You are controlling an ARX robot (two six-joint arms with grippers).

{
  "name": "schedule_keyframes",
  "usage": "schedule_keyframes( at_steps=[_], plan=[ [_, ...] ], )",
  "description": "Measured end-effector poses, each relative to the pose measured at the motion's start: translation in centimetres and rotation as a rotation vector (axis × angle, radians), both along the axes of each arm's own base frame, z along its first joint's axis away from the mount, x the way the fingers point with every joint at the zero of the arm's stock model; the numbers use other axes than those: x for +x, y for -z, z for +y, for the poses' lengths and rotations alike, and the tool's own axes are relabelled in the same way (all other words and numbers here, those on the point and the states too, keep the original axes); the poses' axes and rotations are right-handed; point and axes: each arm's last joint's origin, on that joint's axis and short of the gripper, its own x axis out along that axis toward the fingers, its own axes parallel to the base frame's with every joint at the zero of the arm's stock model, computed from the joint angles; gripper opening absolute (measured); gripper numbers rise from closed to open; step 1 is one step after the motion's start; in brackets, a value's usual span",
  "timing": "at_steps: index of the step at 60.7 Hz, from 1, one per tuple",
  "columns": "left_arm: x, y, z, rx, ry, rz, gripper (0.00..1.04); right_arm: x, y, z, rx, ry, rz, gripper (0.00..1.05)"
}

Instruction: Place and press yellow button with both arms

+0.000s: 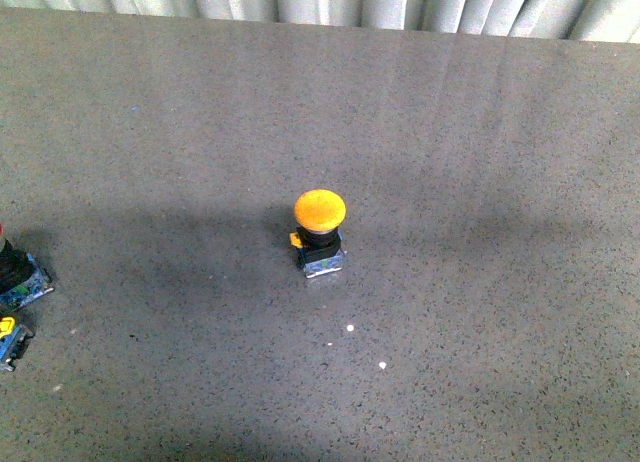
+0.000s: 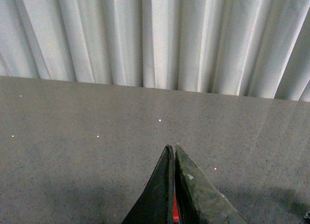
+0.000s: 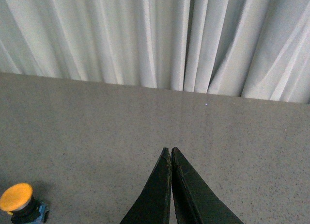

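Note:
The yellow button (image 1: 320,232) stands upright near the middle of the grey table, its orange-yellow cap on a black collar and silvery-blue base. It also shows in the right wrist view (image 3: 19,202), off to one side of my right gripper (image 3: 171,149), which is shut and empty above bare table. My left gripper (image 2: 172,147) is shut and empty, with a red button part showing behind its fingers. Neither arm shows in the front view.
A red-topped switch on a bluish base (image 1: 18,277) and a low dark part with a yellow spot (image 1: 8,338) sit at the table's left edge. A pale pleated curtain (image 1: 320,4) hangs behind the table's far edge.

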Motion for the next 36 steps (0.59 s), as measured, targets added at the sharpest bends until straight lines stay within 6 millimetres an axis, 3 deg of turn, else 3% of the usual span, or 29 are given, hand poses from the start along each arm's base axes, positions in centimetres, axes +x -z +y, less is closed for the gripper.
schedule_keyframes(
  at_steps=[17, 36],
  plan=[
    [0.0, 0.0, 0.0, 0.0, 0.0, 0.0, 0.01, -1.9, 1.3, -1.4, 0.001, 0.001, 0.0, 0.01],
    [0.0, 0.0, 0.0, 0.0, 0.0, 0.0, 0.01, -3.4, 0.6, -1.4, 0.001, 0.001, -0.025, 0.01]
  ],
)
